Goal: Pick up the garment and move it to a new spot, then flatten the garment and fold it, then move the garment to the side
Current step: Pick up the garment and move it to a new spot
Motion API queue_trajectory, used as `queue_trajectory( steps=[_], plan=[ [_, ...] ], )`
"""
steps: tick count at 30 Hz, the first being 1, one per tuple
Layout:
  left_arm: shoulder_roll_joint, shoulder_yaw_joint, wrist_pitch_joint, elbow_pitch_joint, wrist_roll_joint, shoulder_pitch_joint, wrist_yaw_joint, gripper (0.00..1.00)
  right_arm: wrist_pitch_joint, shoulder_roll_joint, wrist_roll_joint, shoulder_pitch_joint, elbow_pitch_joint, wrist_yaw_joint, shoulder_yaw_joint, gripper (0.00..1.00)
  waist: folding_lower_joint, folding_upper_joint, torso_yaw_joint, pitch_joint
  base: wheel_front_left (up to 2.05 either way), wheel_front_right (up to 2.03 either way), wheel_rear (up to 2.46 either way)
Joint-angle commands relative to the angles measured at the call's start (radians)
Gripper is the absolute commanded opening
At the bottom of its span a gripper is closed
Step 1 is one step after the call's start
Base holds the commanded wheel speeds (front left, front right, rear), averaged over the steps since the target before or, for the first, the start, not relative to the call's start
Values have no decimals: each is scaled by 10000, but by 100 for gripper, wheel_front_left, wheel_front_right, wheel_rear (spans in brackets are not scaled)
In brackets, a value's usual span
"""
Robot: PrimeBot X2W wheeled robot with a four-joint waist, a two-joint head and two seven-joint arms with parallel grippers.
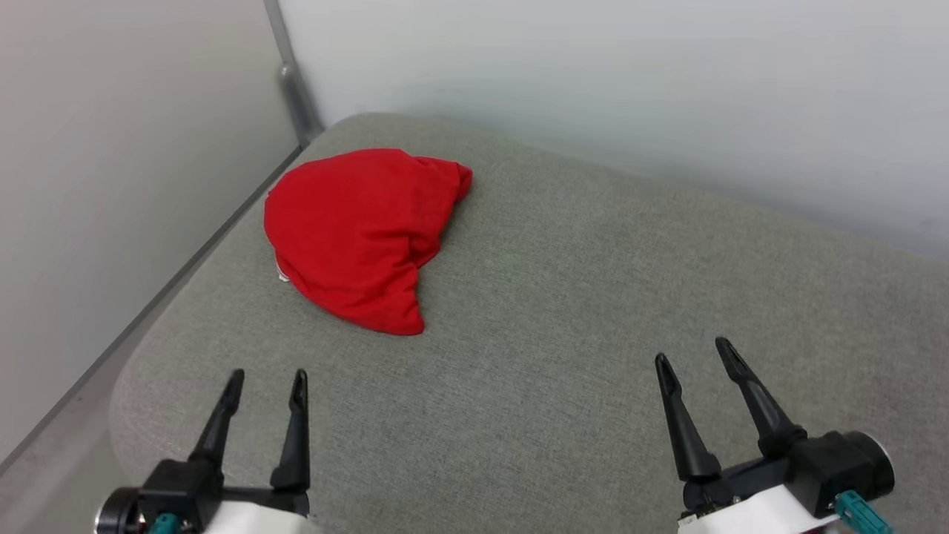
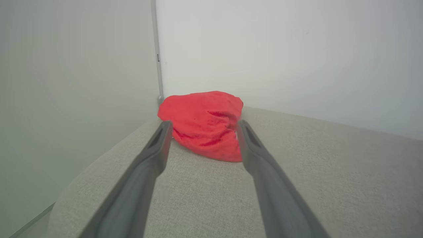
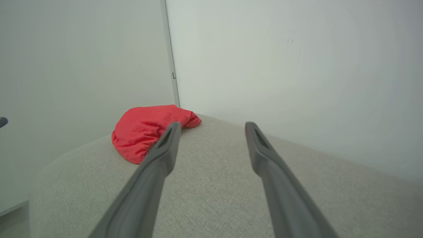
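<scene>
The garment (image 1: pixel 359 233) lies bunched in a red heap near the far left corner of the grey cushioned surface (image 1: pixel 578 311); a small white edge peeks out at its left side. No lettering shows. My left gripper (image 1: pixel 267 382) hovers open at the lower left, well short of the heap, which lies straight ahead of its fingers in the left wrist view as the garment (image 2: pixel 205 125). My right gripper (image 1: pixel 693 354) stands open at the lower right, empty. In the right wrist view the garment (image 3: pixel 145 130) lies ahead and to the left of the right gripper (image 3: pixel 213 127).
Pale walls (image 1: pixel 593 81) close off the far side and the left, meeting at a corner with a grey vertical strip (image 1: pixel 293 81). The cushion's rounded left edge (image 1: pixel 130 371) drops to a narrow floor gap beside the left wall.
</scene>
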Motion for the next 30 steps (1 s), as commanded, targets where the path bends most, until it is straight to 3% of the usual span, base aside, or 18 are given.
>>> queue_trajectory(
  steps=[1,7,11,14,21,26,30],
  plan=[
    [0,173,-24,-92,-9,-396,-44,100,-18,11,-106,-235,-104,-3,22,100,0,-1,-293,530,0,0,0],
    [152,1131,-24,225,-462,-1895,-202,100,-19,4,-883,-888,-675,-3,263,100,0,-1,-892,2025,0,0,0],
    [1252,1254,-10,1761,-1268,-3605,-278,100,-18,2,-1555,-1412,-1072,-3,493,100,0,-1,-1354,3120,0,0,0],
    [2525,493,718,2691,-2059,-4912,-281,100,-18,-7,-1885,-1710,-1266,-3,499,100,0,-1,-1596,3694,0,0,0],
    [5330,-1422,3893,3826,-5306,-7493,-284,100,-18,-151,-2178,-2272,-1569,-3,479,100,0,-1,-2091,4702,0,0,0],
    [6644,-2361,6804,4379,-7588,-8699,-283,100,-19,-184,-2265,-2443,-1638,-3,520,100,0,-1,-2422,5180,0,0,0],
    [7201,-2862,8448,4734,-8670,-9246,-275,100,-18,-167,-2307,-2524,-1656,-3,620,100,0,-1,-2697,5491,0,0,0]
  ],
)
